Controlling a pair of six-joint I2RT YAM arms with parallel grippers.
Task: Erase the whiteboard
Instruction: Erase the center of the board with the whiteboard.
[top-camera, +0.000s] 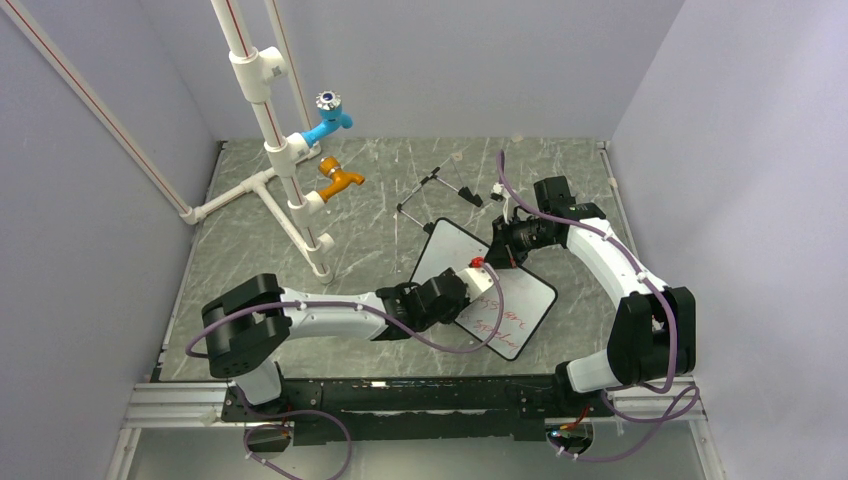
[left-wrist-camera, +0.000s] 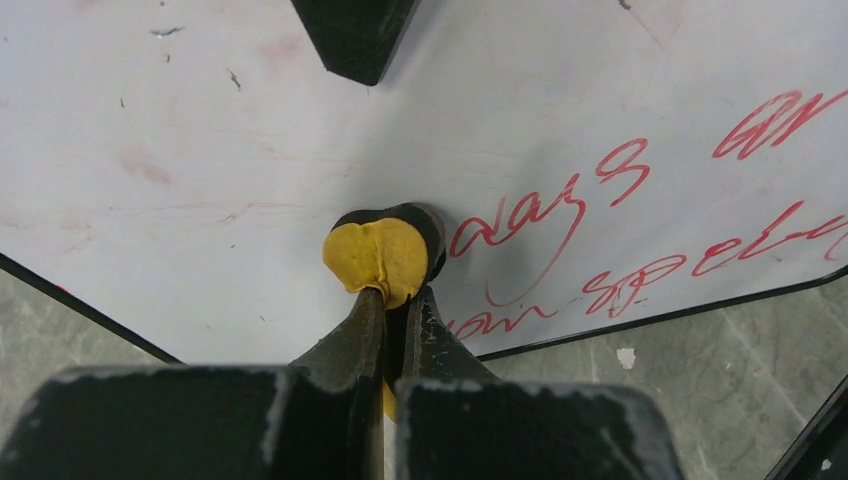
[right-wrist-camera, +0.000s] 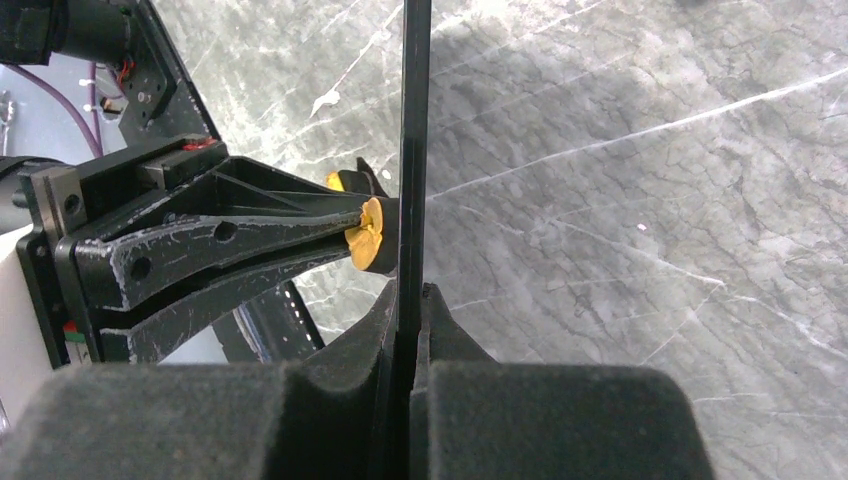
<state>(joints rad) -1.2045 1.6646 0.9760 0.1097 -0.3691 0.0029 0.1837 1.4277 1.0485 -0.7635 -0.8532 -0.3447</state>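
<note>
The whiteboard (top-camera: 445, 248) is small and black-framed, and tilted at the table's middle. Red writing (left-wrist-camera: 560, 210) covers its near-right part; the left part (left-wrist-camera: 200, 120) is wiped, with faint pink smears. My left gripper (left-wrist-camera: 400, 300) is shut on the yellow-black eraser (left-wrist-camera: 378, 255), which presses on the board at the writing's left edge. My right gripper (right-wrist-camera: 410, 300) is shut on the board's far edge, seen edge-on (right-wrist-camera: 415, 120) in the right wrist view. The eraser (right-wrist-camera: 368, 235) touches the board's face there. In the top view the left gripper (top-camera: 470, 290) and right gripper (top-camera: 497, 250) meet at the board.
A white pipe stand (top-camera: 285, 160) with a blue tap (top-camera: 330, 118) and an orange tap (top-camera: 340, 180) stands at the back left. A black wire easel frame (top-camera: 435, 192) lies behind the board. Grey walls enclose the marbled table (top-camera: 560, 170).
</note>
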